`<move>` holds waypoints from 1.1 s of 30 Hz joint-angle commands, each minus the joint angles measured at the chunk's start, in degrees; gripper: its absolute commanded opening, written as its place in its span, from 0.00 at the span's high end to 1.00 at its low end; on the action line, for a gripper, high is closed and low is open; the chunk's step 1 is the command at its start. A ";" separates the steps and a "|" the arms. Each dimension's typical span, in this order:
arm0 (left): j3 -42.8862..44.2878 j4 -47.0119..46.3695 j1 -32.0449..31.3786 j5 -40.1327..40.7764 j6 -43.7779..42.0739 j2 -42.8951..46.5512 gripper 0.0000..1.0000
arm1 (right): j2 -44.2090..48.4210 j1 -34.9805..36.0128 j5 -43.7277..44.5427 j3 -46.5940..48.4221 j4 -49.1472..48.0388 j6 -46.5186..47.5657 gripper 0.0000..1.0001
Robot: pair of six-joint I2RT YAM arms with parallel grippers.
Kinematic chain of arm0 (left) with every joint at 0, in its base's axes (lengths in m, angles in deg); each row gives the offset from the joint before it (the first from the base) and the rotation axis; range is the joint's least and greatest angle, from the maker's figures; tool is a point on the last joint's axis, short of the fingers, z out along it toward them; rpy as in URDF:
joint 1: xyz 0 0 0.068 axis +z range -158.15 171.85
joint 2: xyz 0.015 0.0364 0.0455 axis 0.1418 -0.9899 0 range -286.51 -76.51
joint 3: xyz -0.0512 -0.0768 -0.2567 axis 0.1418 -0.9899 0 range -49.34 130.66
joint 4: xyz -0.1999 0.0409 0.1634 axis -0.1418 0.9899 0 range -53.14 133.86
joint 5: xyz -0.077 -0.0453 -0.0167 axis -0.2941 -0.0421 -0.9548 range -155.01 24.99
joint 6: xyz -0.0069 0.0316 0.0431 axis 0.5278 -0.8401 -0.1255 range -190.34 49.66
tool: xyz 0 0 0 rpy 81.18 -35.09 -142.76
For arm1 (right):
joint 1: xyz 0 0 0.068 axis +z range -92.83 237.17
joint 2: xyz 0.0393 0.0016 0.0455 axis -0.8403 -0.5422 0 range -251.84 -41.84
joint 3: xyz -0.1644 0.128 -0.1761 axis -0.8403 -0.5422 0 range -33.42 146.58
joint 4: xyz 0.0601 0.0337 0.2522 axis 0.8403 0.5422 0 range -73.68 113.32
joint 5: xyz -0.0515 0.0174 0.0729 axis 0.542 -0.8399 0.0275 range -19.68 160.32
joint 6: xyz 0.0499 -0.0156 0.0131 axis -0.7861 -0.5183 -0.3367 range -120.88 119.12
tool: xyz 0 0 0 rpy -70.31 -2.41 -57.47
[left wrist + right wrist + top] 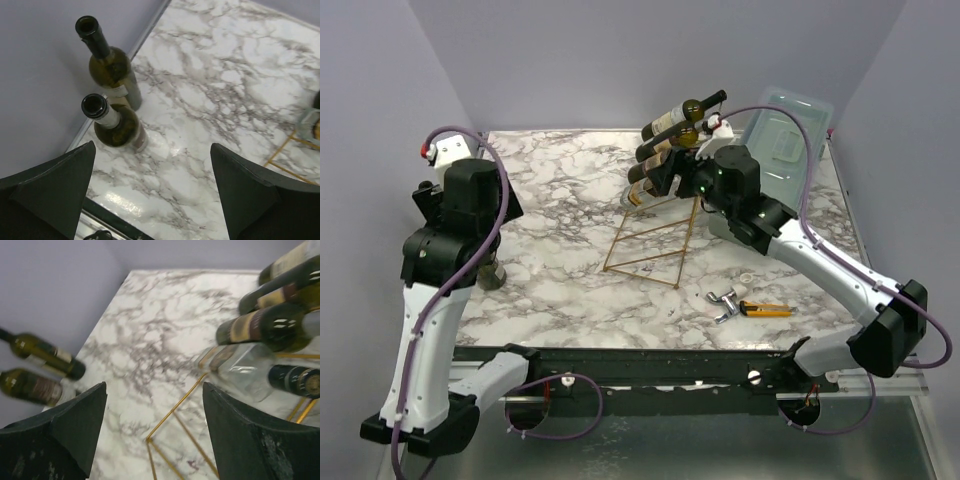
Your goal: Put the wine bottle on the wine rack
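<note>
Gold wire wine rack at upper centre carries bottles; left jaws and right jaws gape empty.

Overhead I see a white counter veined in grey like marble, closed in by plain lilac walls on the left, far and right sides. At the far right corner lies a pale blue-grey plastic box with a recessed panel in its upper face; part of it is hidden from me. On the near right of the counter a small silver winged tool, perhaps a corkscrew, lies just beside an orange-handled tool with a dark tip. On top of my left gripper sits a small white mount with a red spot on its left. A black rail runs along the counter's near edge
</note>
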 commanded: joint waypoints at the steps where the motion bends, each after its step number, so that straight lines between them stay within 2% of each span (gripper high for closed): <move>1: 1.43 5.43 -0.05 12.11 4.06 -2.33 0.01 | 3.49 0.29 -20.34 -5.67 -1.22 -1.22 0.19; 5: -0.99 4.36 0.02 19.75 4.62 -2.49 0.01 | 5.98 0.29 -23.49 -7.43 1.34 0.23 0.17; 9: -4.14 0.83 0.33 22.92 4.49 -1.94 0.01 | 10.74 0.27 -23.25 -10.61 1.01 1.09 0.15; 14: -7.57 -4.29 3.00 22.16 4.82 -2.73 0.01 | 14.88 0.29 -23.76 -12.50 1.19 1.14 0.14; 21: -11.64 -10.79 13.68 15.30 3.93 -5.08 0.01 | 17.29 0.31 -24.59 -13.54 1.76 0.38 0.13; 26: -15.95 -16.34 16.20 12.57 3.82 -5.46 0.04 | 16.85 0.34 -28.69 -13.69 1.31 -1.90 0.13; 33: -20.83 -21.59 17.07 14.27 3.10 -5.10 0.16 | 17.03 0.29 -27.51 -14.30 1.43 -1.90 0.13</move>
